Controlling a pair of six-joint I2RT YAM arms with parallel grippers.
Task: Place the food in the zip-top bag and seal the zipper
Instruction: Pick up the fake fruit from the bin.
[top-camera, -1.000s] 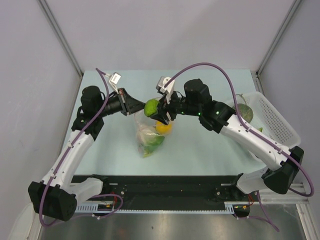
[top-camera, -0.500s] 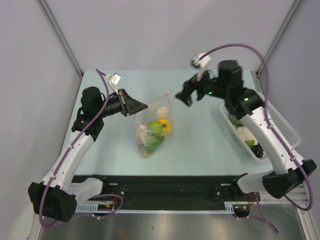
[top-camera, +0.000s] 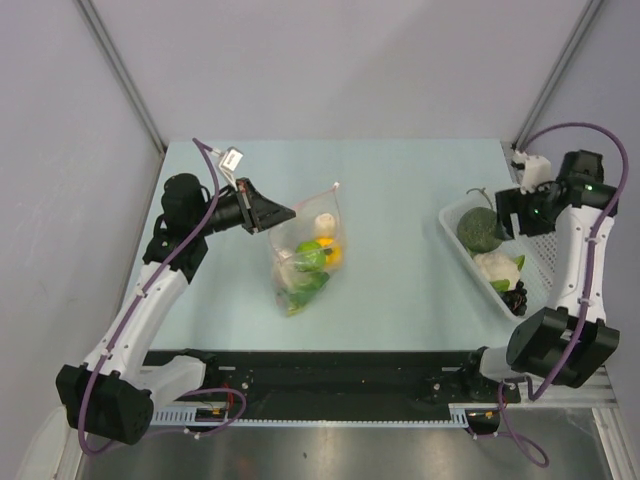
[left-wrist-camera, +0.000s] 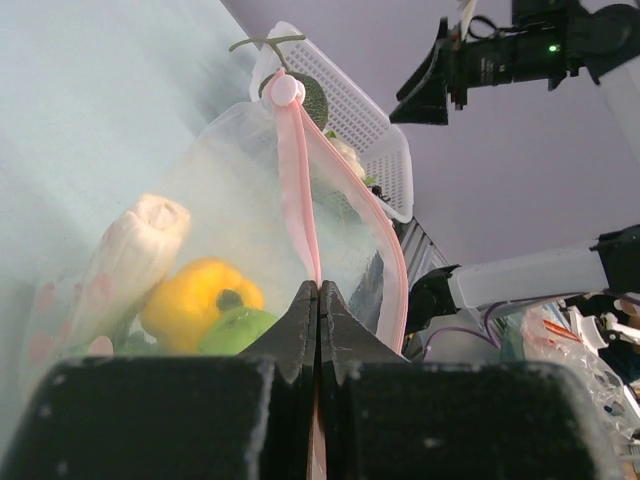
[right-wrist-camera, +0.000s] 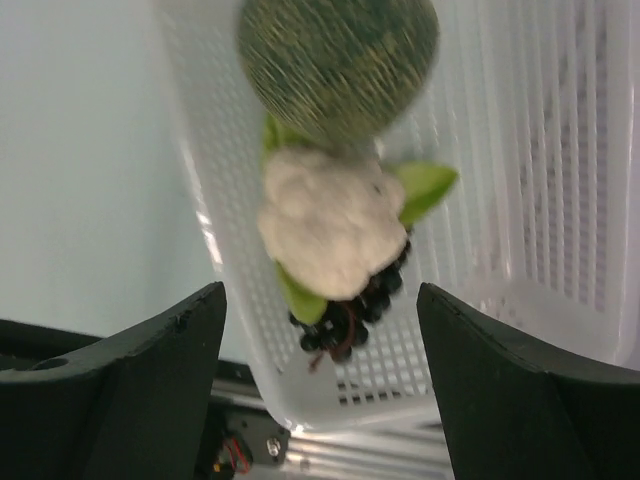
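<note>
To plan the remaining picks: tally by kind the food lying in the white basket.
Green netted melon: 1
White cauliflower: 1
Dark grape bunch: 1
Total in the white basket: 3

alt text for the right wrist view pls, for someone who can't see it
Seen from above, a white latticed plastic basket holds a round dark green netted melon, a white cauliflower piece with green leaves and a dark purple grape bunch. The right arm's two black fingers frame the bottom of the view, spread wide and empty.
</note>
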